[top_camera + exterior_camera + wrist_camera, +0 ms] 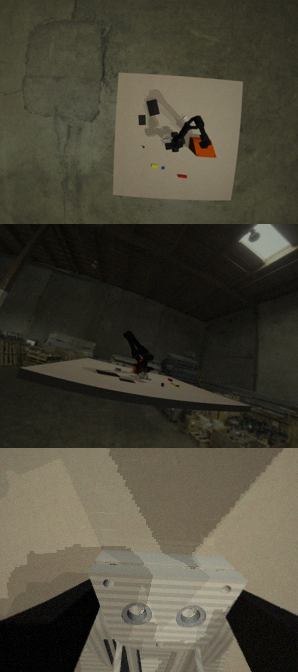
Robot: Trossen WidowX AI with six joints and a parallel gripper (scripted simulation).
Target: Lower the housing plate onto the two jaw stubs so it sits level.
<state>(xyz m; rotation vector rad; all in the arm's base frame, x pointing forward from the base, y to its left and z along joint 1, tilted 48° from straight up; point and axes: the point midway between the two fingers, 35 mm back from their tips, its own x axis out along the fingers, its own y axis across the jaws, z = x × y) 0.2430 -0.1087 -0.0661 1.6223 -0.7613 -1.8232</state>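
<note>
Housing plate (161,596) sat clasped in my gripper (169,140) (145,375) (162,585).
The fingers pressed opposite ends, in the wrist view; it looked stiff, light, perhaps slippery, so I judged those end edges the best hold for level lowering.

On the surface lay 2 dark rectangles (153,107) (107,373), a yellow block (154,166) (175,385), a blue cube (162,168) just beside it, and a red bar (182,176) (170,379).
</note>
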